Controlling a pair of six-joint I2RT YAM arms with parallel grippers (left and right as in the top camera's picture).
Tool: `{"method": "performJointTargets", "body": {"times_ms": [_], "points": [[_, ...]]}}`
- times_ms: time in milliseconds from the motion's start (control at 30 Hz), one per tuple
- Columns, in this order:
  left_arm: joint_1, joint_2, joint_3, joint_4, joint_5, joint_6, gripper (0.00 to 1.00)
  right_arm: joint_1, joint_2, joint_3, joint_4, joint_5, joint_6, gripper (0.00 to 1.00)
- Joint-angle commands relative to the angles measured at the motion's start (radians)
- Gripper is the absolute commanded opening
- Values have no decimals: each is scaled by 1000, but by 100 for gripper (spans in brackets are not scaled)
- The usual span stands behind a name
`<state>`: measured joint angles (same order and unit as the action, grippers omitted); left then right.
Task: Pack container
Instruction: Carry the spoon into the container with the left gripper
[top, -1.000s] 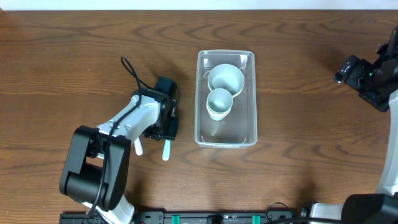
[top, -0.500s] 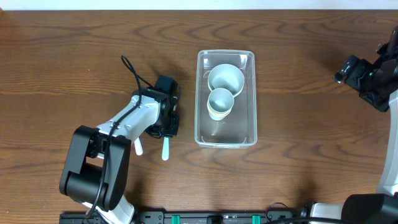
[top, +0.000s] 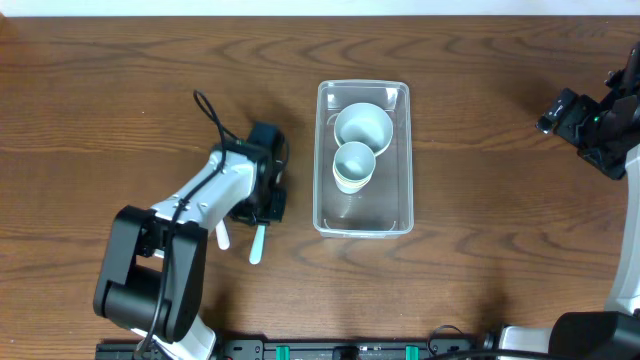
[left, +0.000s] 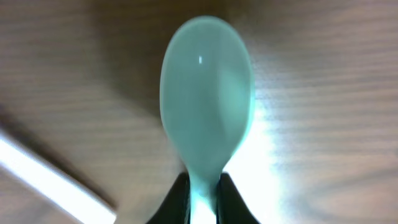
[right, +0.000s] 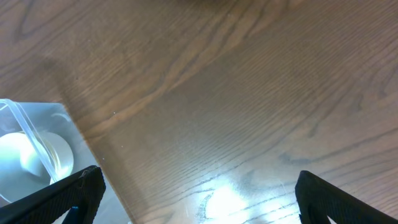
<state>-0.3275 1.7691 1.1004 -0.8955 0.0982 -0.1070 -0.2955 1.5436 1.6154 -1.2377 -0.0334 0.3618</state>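
Container (top: 370, 212) sat at the middle of the wooden table (top: 480, 260), long axis running from the far side toward the robot, between the two arms and apart from both.

Contents:
- One larger white round bowl (top: 363, 126) occupied the far half, opening up.
- One smaller white cup (top: 353, 166) lay just on the near side of the bowl, its rim overlapping the bowl's near edge in the overhead view.
- The near part of the container floor was bare clear plastic.

Left gripper (top: 263, 218) was positioned to the left of the container, near its near-left corner but not touching it. Its fingers (left: 177, 208) were pinched on the neck of a pale green spoon (left: 207, 99). The spoon bowl pointed away from the fingertips, toward the far side of the table. Whether the spoon rested on the wood or was raised off it could not be determined. A white stick-like utensil (top: 224, 237) lay on the table just to the left of the spoon; its kind could not be made out.

Right gripper (right: 199, 202) was far to the right of the container, over bare wood. Its fingers (right: 68, 196) were spread wide with nothing between them. A corner of the container showed at the left edge of the right wrist view.
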Motion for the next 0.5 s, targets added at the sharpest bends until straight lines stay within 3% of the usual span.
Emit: {"method": "performJointTargets", "body": {"times_ms": [0, 233, 467], "points": [[-6, -91, 191, -99, -1, 4, 6, -5, 1, -1, -1, 0, -11, 99], [-104, -190, 497, -236, -1, 46, 6, -5, 1, -1, -1, 0, -11, 99], [-313, -182, 527, -211, -5, 197, 6, -5, 1, -1, -1, 0, -11, 99]]}}
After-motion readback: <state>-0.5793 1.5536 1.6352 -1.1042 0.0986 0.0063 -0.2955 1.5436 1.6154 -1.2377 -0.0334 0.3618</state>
